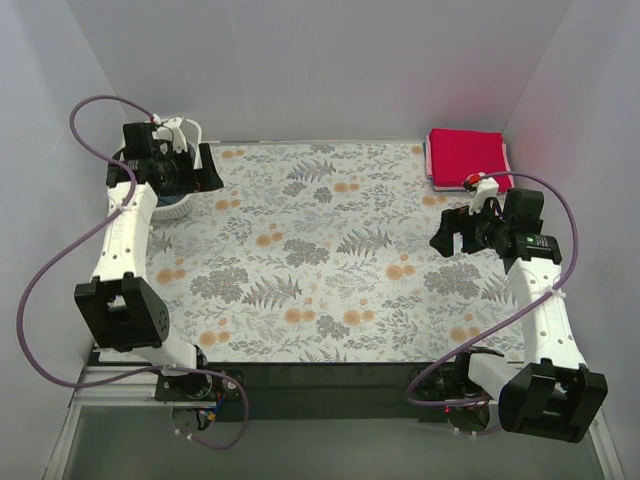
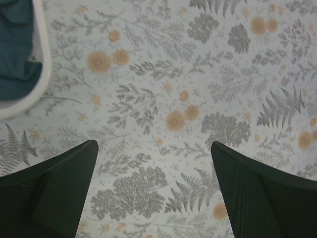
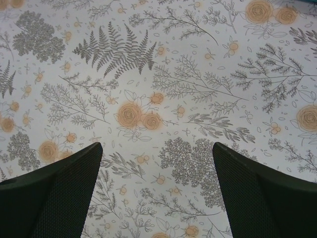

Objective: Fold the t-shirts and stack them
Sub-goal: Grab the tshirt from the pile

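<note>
From above and behind the arms, we see the floral cloth [image 1: 320, 250] spread across the table out to the walls [image 1: 320, 70], with its middle lying open between the two arms. In the far right corner the red t-shirt [image 1: 468, 155] lies folded on the pink t-shirt [image 1: 428, 158], of which only a thin left edge shows. The right arm's wrist cuts off the stack's near edge. The right gripper [image 1: 455, 240] hangs just near of that stack, and the left gripper [image 1: 205, 172] sits at the far left beside the white basket [image 1: 165, 208], which the arm mostly hides. At the left wrist, the left gripper [image 2: 153, 145] has its jaws spread wide with only patterned cloth between them. The white basket [image 2: 45, 59] curves through the upper left corner, and the dark blue t-shirt [image 2: 17, 49] lies bunched inside it, cut off by the frame. At the right wrist, the right gripper [image 3: 158, 146] is likewise released over cloth. A teal sliver at the top right edge is too small for us to identify.
</note>
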You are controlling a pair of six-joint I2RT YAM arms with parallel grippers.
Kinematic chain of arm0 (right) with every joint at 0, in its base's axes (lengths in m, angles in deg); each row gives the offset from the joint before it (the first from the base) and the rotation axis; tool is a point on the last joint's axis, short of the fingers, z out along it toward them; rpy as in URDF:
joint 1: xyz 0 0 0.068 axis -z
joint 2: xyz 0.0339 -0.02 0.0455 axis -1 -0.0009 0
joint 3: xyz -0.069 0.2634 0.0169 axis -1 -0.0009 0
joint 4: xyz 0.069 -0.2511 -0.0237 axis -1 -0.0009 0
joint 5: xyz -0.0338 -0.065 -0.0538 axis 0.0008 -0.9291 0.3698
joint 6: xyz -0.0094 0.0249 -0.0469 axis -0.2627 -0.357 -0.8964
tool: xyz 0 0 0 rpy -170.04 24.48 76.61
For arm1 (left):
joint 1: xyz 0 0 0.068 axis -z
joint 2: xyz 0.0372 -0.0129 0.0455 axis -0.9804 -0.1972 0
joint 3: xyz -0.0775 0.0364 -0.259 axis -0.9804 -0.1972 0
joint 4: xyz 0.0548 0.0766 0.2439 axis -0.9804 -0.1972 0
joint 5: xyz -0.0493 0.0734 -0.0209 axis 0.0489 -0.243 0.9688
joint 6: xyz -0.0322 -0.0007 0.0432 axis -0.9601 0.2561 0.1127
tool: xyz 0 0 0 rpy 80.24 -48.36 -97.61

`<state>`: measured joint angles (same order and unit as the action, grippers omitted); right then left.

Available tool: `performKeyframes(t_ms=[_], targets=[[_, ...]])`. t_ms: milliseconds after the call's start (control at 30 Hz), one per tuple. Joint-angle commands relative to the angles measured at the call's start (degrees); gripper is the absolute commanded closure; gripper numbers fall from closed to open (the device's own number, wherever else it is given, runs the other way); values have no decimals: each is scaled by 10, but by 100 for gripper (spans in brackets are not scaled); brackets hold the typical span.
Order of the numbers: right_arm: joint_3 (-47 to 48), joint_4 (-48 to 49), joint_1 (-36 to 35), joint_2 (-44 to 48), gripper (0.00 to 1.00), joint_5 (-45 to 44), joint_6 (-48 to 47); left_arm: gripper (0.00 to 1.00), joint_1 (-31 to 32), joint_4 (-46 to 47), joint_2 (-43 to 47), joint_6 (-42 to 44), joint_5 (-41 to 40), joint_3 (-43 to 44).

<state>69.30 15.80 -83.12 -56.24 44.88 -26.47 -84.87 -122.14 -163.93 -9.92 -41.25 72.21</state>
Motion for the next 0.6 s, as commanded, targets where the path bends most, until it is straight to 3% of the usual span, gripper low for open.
performKeyframes(t_ms=[0, 200, 267, 333, 567], targets=[[29, -12, 0, -12, 2, -43, -15, 2, -26, -20, -95, -1, -26, 100], [44, -9, 0, -34, 2, -147, 15, 2, -81, -53, -298, -18, -50, 328], [45, 4, 0, -34, 2, -226, 53, 2, -93, -60, -346, -20, -55, 401], [42, 21, 0, -28, 2, -251, 65, 2, -95, -51, -398, -23, -83, 425], [30, 29, 0, -35, 2, -221, 53, 2, -95, 55, -502, -12, -202, 448]])
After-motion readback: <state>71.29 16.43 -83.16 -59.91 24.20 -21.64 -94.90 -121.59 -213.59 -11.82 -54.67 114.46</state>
